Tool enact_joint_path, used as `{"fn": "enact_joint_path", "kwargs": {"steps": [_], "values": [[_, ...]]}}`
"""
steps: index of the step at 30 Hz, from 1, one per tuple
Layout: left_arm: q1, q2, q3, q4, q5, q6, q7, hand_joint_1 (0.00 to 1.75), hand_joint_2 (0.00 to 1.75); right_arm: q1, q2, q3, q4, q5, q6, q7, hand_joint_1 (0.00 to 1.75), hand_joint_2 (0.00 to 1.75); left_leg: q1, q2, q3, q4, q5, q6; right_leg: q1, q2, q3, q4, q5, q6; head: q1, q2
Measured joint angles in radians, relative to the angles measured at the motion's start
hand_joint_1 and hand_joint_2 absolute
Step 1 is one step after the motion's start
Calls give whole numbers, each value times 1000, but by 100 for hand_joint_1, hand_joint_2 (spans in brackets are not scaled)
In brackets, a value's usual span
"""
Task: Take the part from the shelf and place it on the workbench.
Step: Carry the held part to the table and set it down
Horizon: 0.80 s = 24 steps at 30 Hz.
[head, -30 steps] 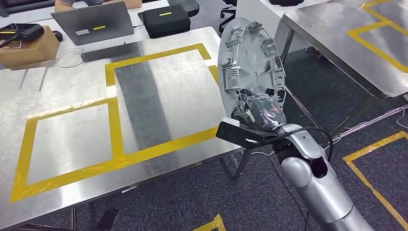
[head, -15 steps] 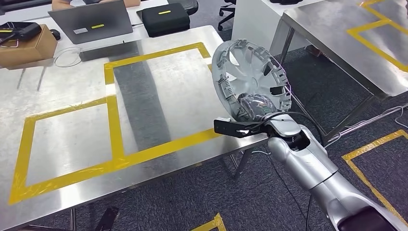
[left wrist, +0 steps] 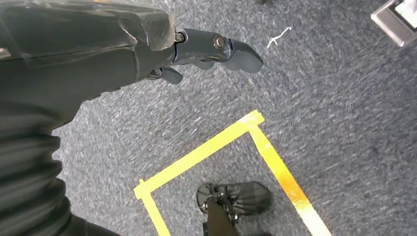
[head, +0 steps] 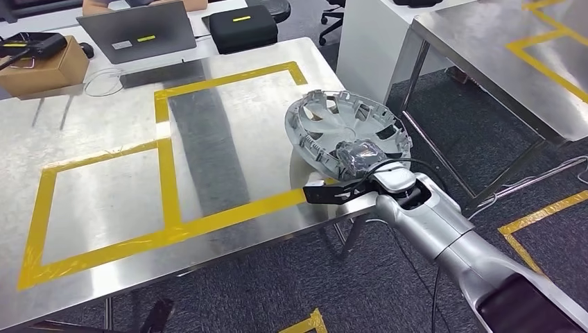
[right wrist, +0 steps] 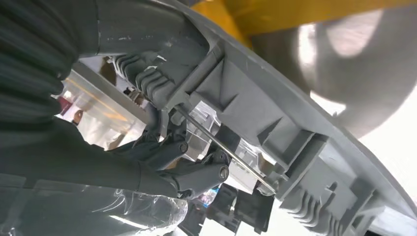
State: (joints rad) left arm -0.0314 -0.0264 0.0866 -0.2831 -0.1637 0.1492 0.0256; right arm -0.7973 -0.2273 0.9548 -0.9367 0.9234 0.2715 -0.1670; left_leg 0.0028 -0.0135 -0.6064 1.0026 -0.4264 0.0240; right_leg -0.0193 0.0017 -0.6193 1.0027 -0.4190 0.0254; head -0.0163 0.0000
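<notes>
One part (head: 344,129), a grey wheel cover, tilted low over the workbench (head: 104,187) near its right edge, inner side up, rim gripped by right hand (head: 355,158). Left hand (left wrist: 196,49) hanging over carpet, holding nothing, fingers loosely apart. Risk: release too close to the edge, cover tipping or sliding off; fingers snagging on the rim clips. Also one laptop (head: 135,31), one black case (head: 243,28), one cardboard box (head: 41,66).
</notes>
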Motion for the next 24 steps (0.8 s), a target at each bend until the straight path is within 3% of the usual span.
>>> {"fn": "enact_joint_path", "kwargs": {"steps": [2, 3, 5, 6, 7, 8, 9, 11, 13, 17, 18, 20, 22, 23, 24], "values": [[3, -2, -2, 2, 4, 1, -3, 0, 175, -14, 14, 24, 5, 6, 0, -17, 175, 175, 5, 2, -13, 28, -22, -10, -5, 2, 1, -2, 3, -11, -1, 0], [3, -3, -4, 4, 6, 2, -5, 0, 175, -22, 23, 39, 5, 8, 0, -25, 175, 175, 7, 3, -33, 71, -48, -17, -7, 4, 1, -3, 4, -16, -2, 0], [5, -5, -9, 7, 12, 6, -11, 0, 175, -37, 39, 73, 1, 6, 0, -39, 175, 175, 10, 5, -96, 207, -115, -27, -5, 7, 2, -3, 3, -22, -3, 0], [7, -6, -12, 9, 16, 8, -15, 0, 175, -43, 45, 91, -5, 2, 0, -44, 175, 175, 10, 6, -127, 268, -136, -30, -4, 8, 2, -2, 2, -23, -3, 0], [10, -8, -15, 10, 21, 10, -19, 0, 175, -48, 50, 109, -14, -3, 0, -48, 175, 175, 10, 7, -143, 298, -138, -30, -2, 9, 3, -2, 2, -24, -3, 0], [13, -9, -17, 12, 25, 12, -23, 0, 175, -52, 56, 126, -26, -9, -1, -51, 175, 175, 10, 7, -140, 285, -121, -29, -1, 10, 4, -2, 1, -24, -3, 0], [16, -11, -18, 14, 27, 14, -26, 0, 175, -56, 62, 141, -39, -15, -1, -53, 175, 175, 10, 7, -118, 235, -88, -25, 0, 12, 5, -2, 1, -24, -3, 0], [19, -11, -22, 17, 29, 17, -30, 0, 175, -67, 74, 164, -64, -23, -2, -53, 175, 175, 7, 7, -47, 89, -23, -11, 4, 14, 8, -2, 0, -24, -3, 0], [21, -11, -26, 21, 31, 19, -32, 0, 175, -79, 82, 183, -83, -26, -6, -54, 175, 175, 1, 8, -7, 11, -2, 1, 8, 14, 6, -3, -1, -21, -2, 0], [28, -10, -30, 31, 39, 20, -32, 0, 175, -92, 96, 222, -111, -26, -10, -56, 175, 175, 1, 10, 7, -12, 5, 18, 11, 11, -3, 8, -8, -6, -2, 0], [29, -11, -30, 32, 40, 20, -32, 0, 175, -96, 98, 229, -115, -26, -10, -56, 175, 175, 4, 11, 11, -19, 10, 23, 12, 10, -20, 42, -25, -7, -1, 0], [30, -11, -31, 33, 40, 20, -32, 0, 175, -100, 99, 241, -120, -26, -10, -55, 175, 175, 5, 11, 14, -24, 13, 28, 11, 8, -80, 168, -76, -13, 0, 0], [31, -11, -31, 37, 41, 20, -32, 0, 175, -101, 100, 254, -122, -26, -10, -58, 175, 175, 4, 10, 13, -23, 13, 28, 10, 8, -134, 278, -108, -11, 0, 0], [32, -11, -31, 39, 43, 20, -32, 0, 175, -102, 100, 261, -124, -27, -11, -60, 175, 175, 4, 9, 13, -22, 13, 28, 10, 8, -137, 283, -104, -5, 0, 0], [32, -11, -31, 41, 46, 19, -32, 0, 175, -103, 101, 266, -127, -28, -11, -63, 175, 175, 4, 7, 13, -20, 12, 27, 10, 7, -119, 248, -87, 3, 0, 0]]}}
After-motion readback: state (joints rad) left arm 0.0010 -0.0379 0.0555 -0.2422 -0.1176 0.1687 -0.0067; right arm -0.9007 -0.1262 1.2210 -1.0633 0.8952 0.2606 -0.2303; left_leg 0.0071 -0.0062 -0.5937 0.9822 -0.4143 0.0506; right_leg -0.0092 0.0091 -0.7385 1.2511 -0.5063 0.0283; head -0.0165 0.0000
